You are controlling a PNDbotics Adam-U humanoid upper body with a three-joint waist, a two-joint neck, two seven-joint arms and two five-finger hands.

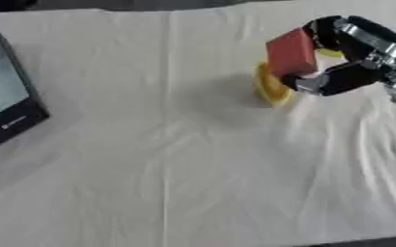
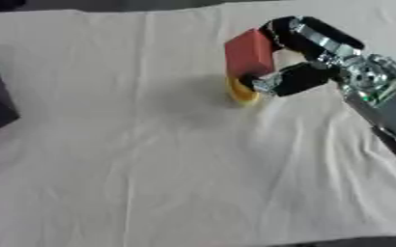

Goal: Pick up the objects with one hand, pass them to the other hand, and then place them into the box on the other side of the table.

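- Nothing but bare, creased white cloth [image 1: 176, 193] across the near half, from about 5 to 7 o'clock.
- No left hand in either view, so no receiver yet in place for the pass.
- Over at 9 o'clock, against the left edge: dark-rimmed box [image 1: 20, 108], pale inside, well apart from the work.
- Up at 1 to 2 o'clock: right hand [image 2: 290, 62] entering from the right side, fingers [image 2: 288, 33] curled over the far side of a red block [image 2: 249, 52], thumb below it, so clenched round the block.
- Red block tilted, apparently lifted off the cloth, judging by the soft shadow to its left.
- Well below the block, not touching it: a yellow object [image 1: 270, 87], standing on edge on the cloth; the hand does not grip it.
- A second bit of yellow [image 1: 328, 52] peeking out behind the fingers; too little showing to identify.
- Likely stage: pickup made, transfer to the left hand still ahead.
- Risks from here: block twisting out between thumb and fingers, given the slanted hold; yellow object toppling or dragging along if the block or thumb catches it; cloth wrinkling and pulling objects if a fingertip snags it; a fumbled pass if the other hand meets the block with too little face exposed to take.
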